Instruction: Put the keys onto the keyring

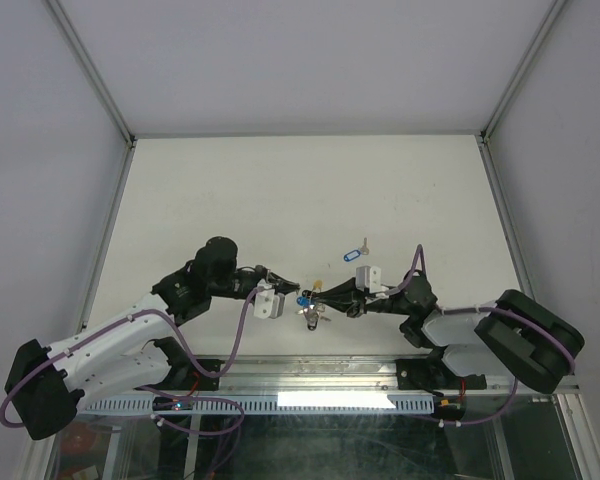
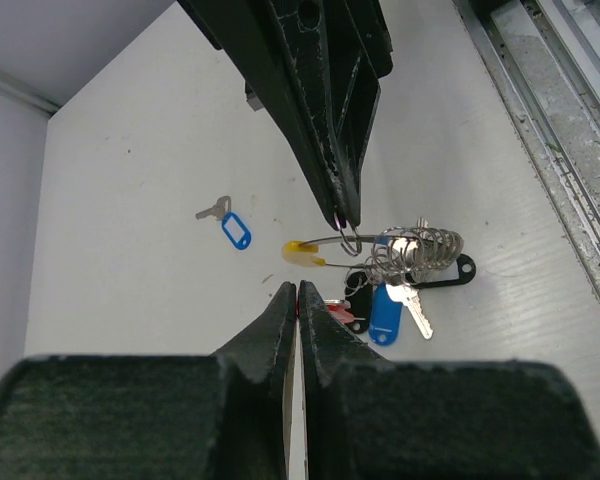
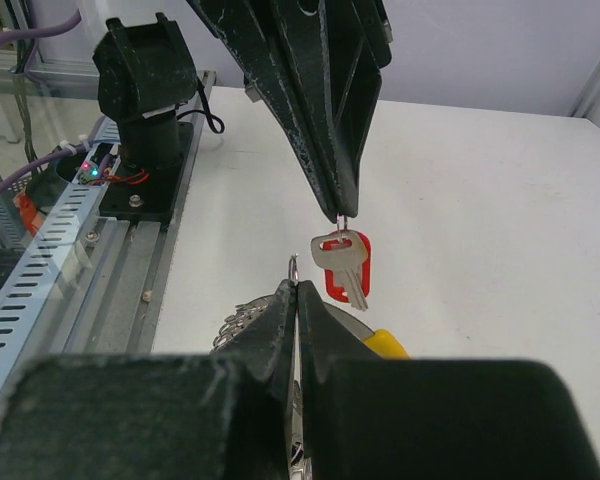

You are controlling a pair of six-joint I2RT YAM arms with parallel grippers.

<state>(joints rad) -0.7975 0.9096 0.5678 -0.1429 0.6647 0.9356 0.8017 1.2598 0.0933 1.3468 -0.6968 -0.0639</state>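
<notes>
1. The left gripper [image 2: 297, 292] had its fingers pressed fully together. In the right wrist view they pinched the small loop of a red-tagged key [image 3: 340, 262], which hung below the tips, above the table [image 2: 130, 280].
2. The right gripper [image 3: 295, 288] was also clenched. Its tips gripped the thin wire of the keyring [image 2: 420, 245], just beside the yellow part [image 2: 302, 253].
3. The two grippers met tip to tip, near the front edge of the table, between the arms.
4. The keyring looked like a thin wire with a yellow end and a silvery, coiled part. Several keys hung from it, with a blue tag [image 2: 385, 312] and a black tag [image 2: 458, 270].
5. One loose key [image 2: 236, 232] with a blue tag lay flat on the table, well apart from the keyring.
</notes>
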